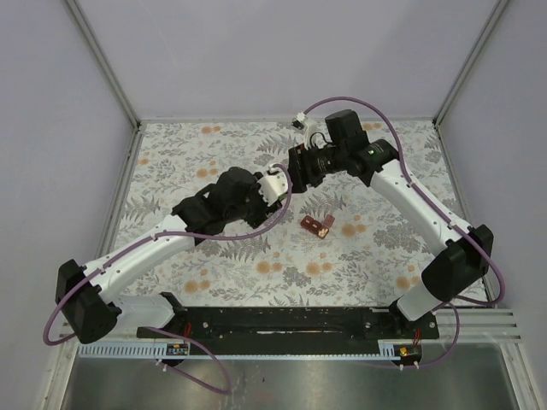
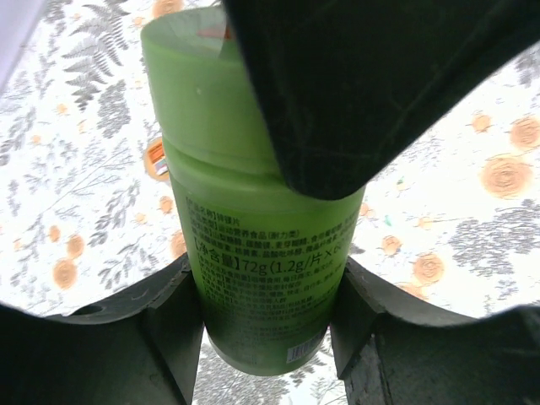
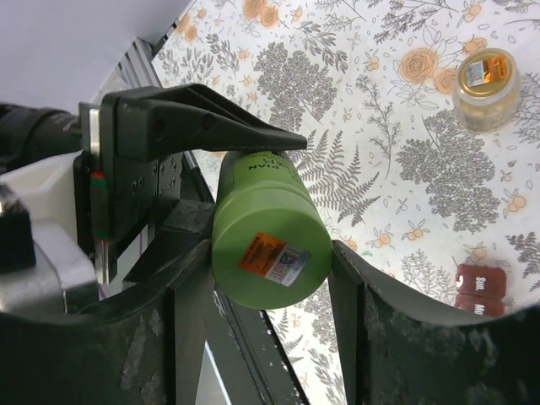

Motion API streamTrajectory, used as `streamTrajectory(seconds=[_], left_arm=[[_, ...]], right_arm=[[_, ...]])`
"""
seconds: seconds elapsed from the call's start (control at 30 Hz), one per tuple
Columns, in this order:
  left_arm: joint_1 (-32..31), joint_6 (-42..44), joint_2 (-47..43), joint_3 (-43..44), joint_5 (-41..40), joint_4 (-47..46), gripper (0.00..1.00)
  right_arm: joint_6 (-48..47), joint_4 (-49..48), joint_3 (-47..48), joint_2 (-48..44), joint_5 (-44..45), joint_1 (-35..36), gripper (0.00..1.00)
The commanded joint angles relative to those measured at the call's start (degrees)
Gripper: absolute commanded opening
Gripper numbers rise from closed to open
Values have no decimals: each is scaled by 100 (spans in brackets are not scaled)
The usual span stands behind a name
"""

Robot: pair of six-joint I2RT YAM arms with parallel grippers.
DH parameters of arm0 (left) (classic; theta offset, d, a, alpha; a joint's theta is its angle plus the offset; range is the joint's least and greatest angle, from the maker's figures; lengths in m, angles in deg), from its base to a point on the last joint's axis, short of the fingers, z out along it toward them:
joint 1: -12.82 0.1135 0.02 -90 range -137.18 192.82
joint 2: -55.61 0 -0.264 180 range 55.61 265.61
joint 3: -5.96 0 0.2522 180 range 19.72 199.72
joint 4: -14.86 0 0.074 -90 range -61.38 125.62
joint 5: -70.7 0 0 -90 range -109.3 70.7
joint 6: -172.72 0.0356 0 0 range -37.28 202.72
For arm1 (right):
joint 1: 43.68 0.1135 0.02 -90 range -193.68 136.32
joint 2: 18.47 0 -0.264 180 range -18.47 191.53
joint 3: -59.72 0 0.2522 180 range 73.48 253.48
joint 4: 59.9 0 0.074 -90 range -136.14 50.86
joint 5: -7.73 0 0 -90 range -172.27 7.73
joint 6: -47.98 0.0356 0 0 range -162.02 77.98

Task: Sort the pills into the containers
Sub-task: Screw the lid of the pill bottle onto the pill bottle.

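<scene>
A bright green bottle [image 2: 253,253] hangs above the flowered cloth, held from both ends. My left gripper [image 2: 266,287] is shut on its printed body. My right gripper [image 3: 270,261] is shut around its cap end, which bears an orange sticker [image 3: 270,253]. In the top view the two grippers meet at mid-table, left [image 1: 275,181] and right [image 1: 301,166], and they hide the bottle. The dark-red pill box [image 1: 316,225] lies on the cloth just in front of them. A small pale bottle with an orange top [image 3: 485,89] stands upright on the cloth. No loose pills show.
The left gripper's black fingers [image 3: 194,126] fill the left of the right wrist view. The cloth-covered table [image 1: 214,154] is walled by pale panels at the back and sides. A black rail [image 1: 282,323] with the arm bases runs along the near edge.
</scene>
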State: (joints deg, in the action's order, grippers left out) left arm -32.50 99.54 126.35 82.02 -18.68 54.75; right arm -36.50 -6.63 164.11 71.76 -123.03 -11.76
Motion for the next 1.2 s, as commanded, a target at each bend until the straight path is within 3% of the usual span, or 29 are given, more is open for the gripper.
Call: streamTrajectory(seconds=[0.0,0.43,0.7,0.9,0.97,1.0,1.13,1.17], left_arm=[[-249,427,-140,230,-1054,-1839,0],[-899,1130,36,19,-2522,-2525,0],[-1137,1368,194,-8,-2919,-2824,0],[-1128,1219,168,-60,-2770,-2789,0],[-1128,1192,142,-87,-2699,-2780,0],[-1128,1192,133,-95,-2699,-2780,0],[-1102,1113,89,-148,-2559,-2745,0],[-1093,1078,89,-157,-2489,-2727,0]], right_arm=[[862,269,-247,196,-1206,174,20],[1987,-715,-616,337,-2041,130,19],[3446,-2297,-1214,302,-2903,95,26],[3544,-2474,-1267,231,-2974,42,41],[3517,-2457,-1276,205,-2965,-19,51],[3509,-2465,-1285,179,-2956,-72,61],[3447,-2448,-1363,47,-2877,-282,70],[3438,-2456,-1372,21,-2851,-335,76]])
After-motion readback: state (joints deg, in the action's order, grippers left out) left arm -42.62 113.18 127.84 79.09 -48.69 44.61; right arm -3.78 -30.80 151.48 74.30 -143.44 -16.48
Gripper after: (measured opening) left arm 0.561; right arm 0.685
